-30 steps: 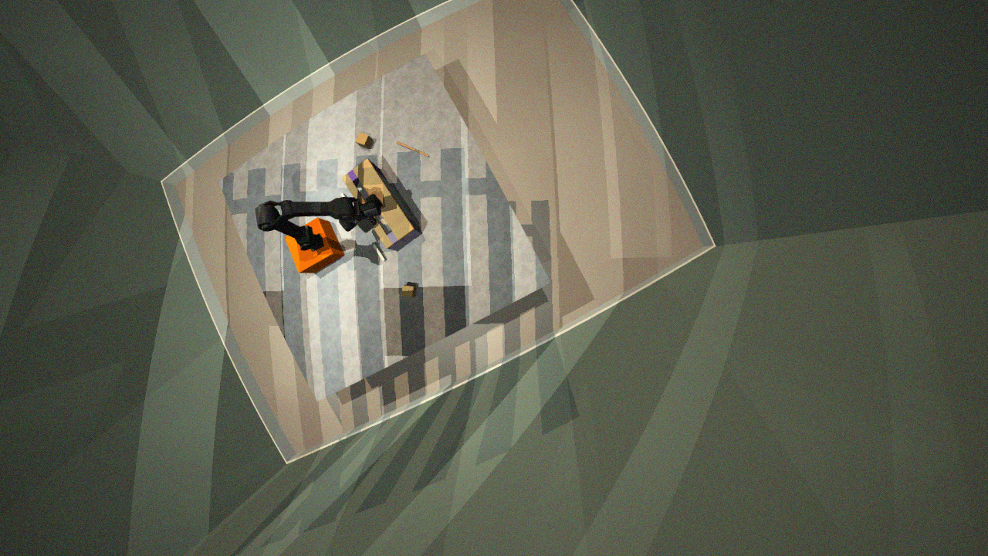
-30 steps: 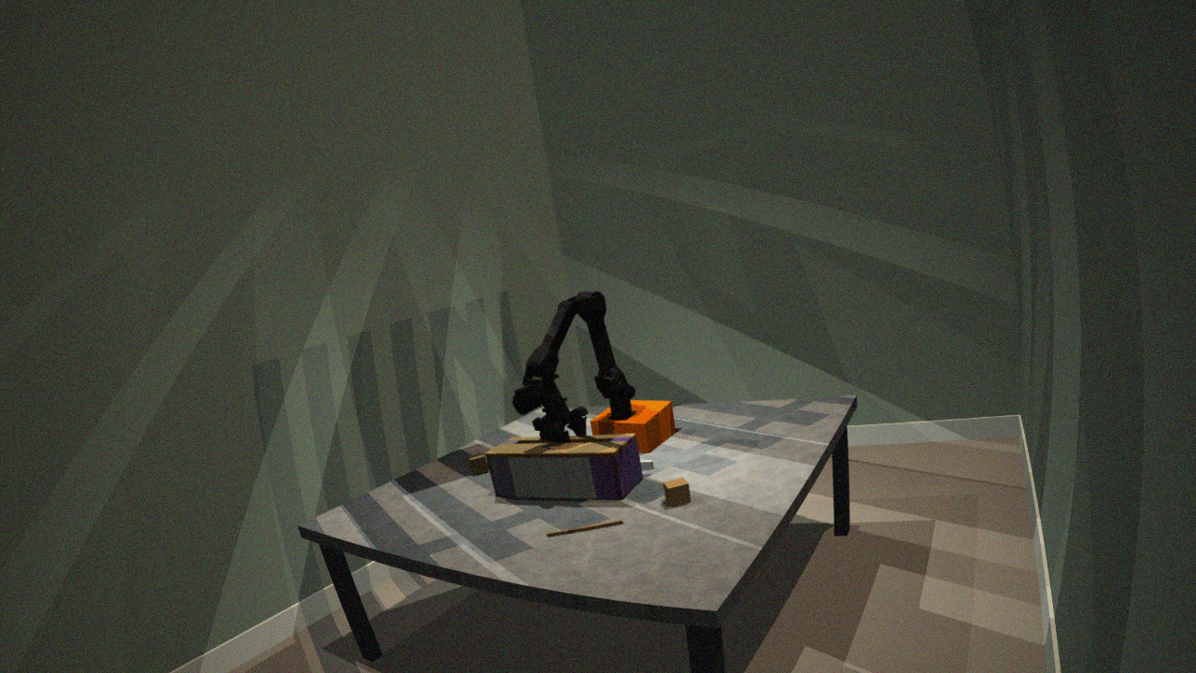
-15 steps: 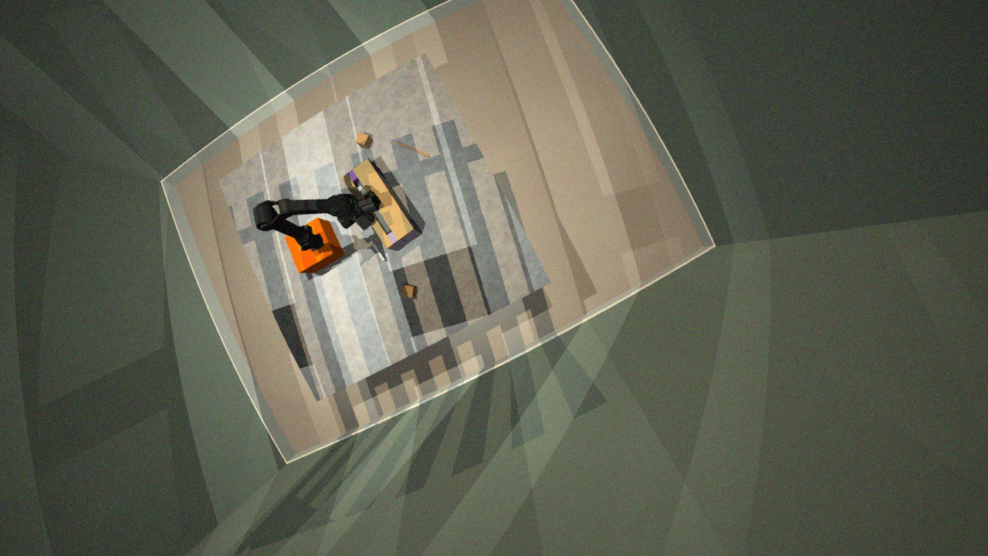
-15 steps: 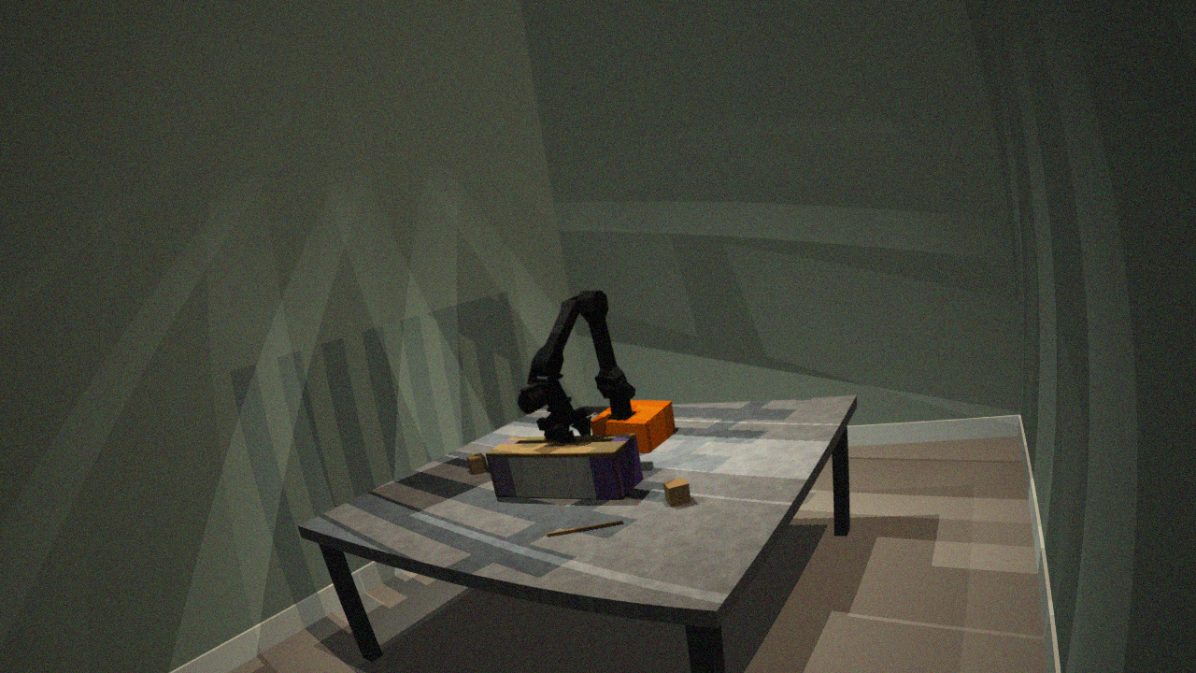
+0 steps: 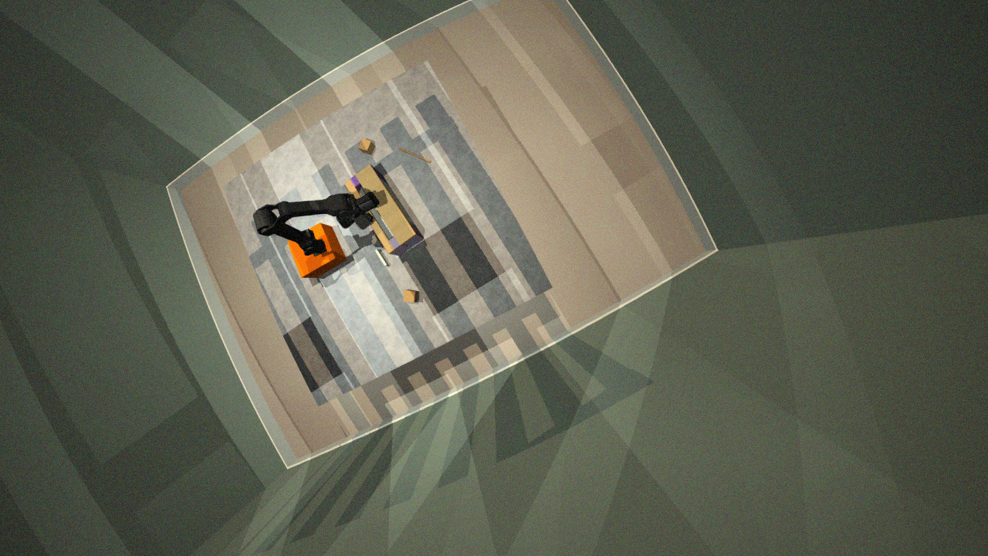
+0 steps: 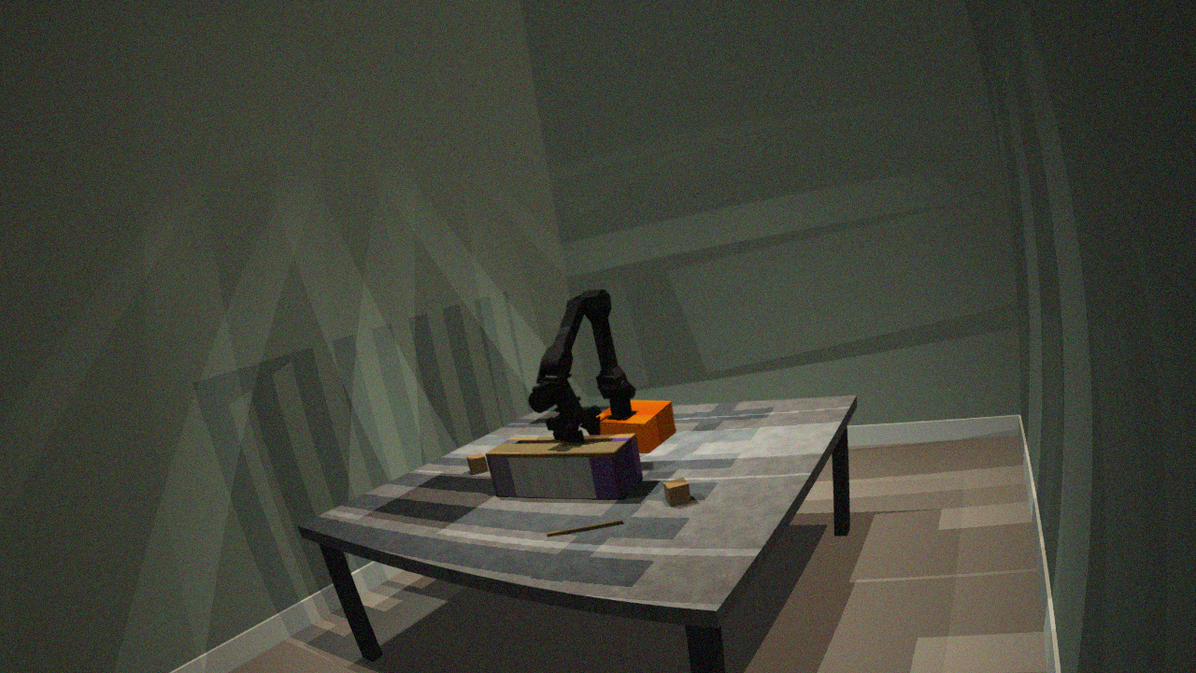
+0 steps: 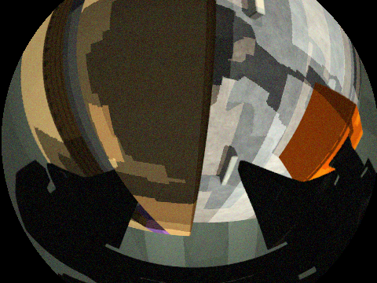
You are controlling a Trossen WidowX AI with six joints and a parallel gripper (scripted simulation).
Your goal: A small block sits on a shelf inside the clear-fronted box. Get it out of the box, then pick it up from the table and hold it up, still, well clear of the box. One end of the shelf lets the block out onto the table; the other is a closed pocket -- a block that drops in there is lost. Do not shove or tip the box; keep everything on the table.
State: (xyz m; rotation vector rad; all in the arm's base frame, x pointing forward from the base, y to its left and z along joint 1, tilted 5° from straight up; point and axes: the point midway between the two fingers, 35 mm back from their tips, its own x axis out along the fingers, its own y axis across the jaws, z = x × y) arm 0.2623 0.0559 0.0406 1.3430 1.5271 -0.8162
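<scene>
While my jaws hang wide and empty over the box (image 6: 562, 470), I'd lower gently, touching only the block inside, never shoving the box across the counter (image 6: 735, 536).

- We find no readable text, labels, brand marks, numbers or signs in any of the three views.
- The box (image 6: 562, 468) shows only plain tan, grey and purple faces.
- The orange base block (image 6: 642, 421) carries no marking that we can make out.
- The table (image 6: 735, 519) bears only grey patches and stripes, no characters.
- The pale dashes on the dark rim at the bottom of the wrist view are plain marks, not letters.
</scene>
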